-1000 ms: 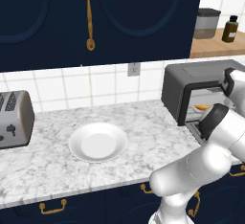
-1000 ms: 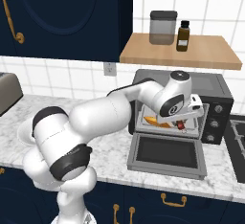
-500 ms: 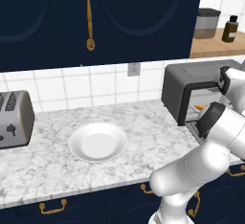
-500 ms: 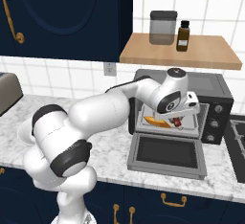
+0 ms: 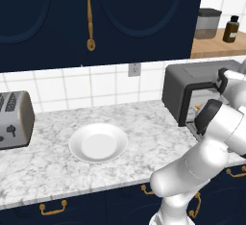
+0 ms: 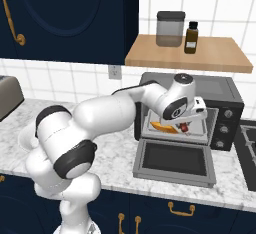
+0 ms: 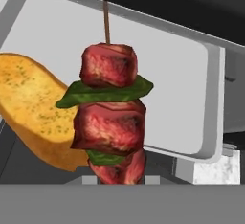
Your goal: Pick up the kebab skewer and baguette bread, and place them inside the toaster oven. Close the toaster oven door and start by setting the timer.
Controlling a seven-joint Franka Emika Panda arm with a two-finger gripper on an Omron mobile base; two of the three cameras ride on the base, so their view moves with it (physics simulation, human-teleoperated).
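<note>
Left base view: white round plate [image 5: 98, 143] on the grey-veined marble counter [image 5: 53, 161]; silver two-slot toaster [image 5: 14, 119] at the left edge; dark grey boxy toaster oven [image 5: 188, 89] at the right, partly behind the white arm.

Right base view: toaster oven door [image 6: 174, 161] lies folded down flat. Two-finger gripper [image 6: 186, 124] sits at the oven mouth. Golden-orange baguette bread [image 6: 163, 127] rests inside on the pale tray [image 6: 200, 135]. Wooden shelf [image 6: 200, 56] above carries a grey canister [image 6: 170, 28] and brown bottle [image 6: 190, 37].

Hand view: kebab skewer of red-brown meat chunks and green pepper [image 7: 111, 115] stands upright before the tray, baguette beside it. Fingertips hidden; grip cannot be told.
</note>
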